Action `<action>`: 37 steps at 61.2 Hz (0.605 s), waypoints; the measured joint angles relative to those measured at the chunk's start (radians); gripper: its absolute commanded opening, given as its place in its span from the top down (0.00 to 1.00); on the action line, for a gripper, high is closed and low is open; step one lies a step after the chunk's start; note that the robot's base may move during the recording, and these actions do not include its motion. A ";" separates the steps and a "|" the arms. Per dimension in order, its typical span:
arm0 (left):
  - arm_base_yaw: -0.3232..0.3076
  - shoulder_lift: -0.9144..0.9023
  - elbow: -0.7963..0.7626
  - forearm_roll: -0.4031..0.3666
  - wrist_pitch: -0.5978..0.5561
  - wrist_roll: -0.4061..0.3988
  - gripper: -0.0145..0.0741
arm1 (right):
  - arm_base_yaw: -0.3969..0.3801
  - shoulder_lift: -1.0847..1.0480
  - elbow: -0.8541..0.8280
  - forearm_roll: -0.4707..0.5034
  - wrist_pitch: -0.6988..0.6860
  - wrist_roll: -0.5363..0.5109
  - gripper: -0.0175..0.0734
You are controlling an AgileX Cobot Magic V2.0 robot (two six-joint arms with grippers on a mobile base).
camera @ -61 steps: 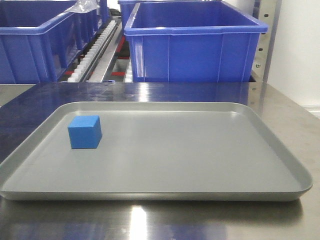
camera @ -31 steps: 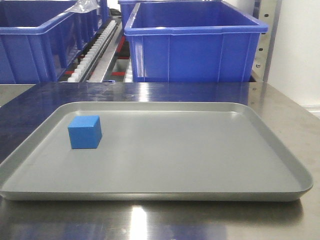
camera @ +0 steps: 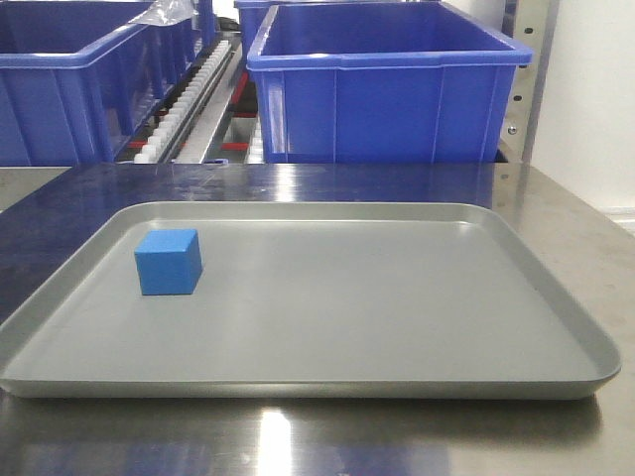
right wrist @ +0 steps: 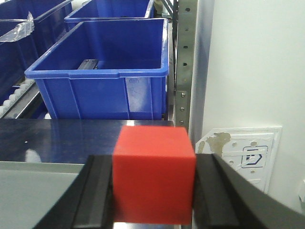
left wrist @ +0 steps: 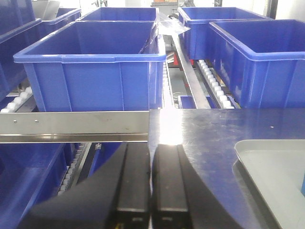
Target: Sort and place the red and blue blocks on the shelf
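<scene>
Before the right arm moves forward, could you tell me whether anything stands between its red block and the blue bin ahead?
Nothing visible does. The red block, clamped in the right claw, faces the blue bin across the steel tabletop; the tray lies low to the left.

**Fig. Object count, three views.**
Blocks, two: one blue block [camera: 168, 262], left of centre in the front view, and one red block [right wrist: 153, 174], lower centre of the right wrist view. Tray [camera: 298, 388]: one. Bins [camera: 387, 89]: three across the top of the front view, at least five in the left wrist view. Grippers, two: left gripper [left wrist: 151, 152], right gripper [right wrist: 155, 164].
</scene>
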 measured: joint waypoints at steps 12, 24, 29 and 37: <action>0.000 0.000 0.000 0.000 0.000 0.000 0.70 | 0.000 0.000 0.000 0.000 0.000 0.000 0.73; 0.000 0.000 0.000 0.000 0.000 0.000 0.70 | 0.000 0.000 0.000 0.000 0.000 0.000 0.73; 0.000 0.000 0.000 0.000 0.000 0.000 0.70 | 0.000 0.000 0.000 0.000 0.000 0.000 0.73; 0.000 0.000 0.000 0.000 0.000 0.000 0.70 | 0.000 0.000 0.000 0.000 0.000 0.000 0.73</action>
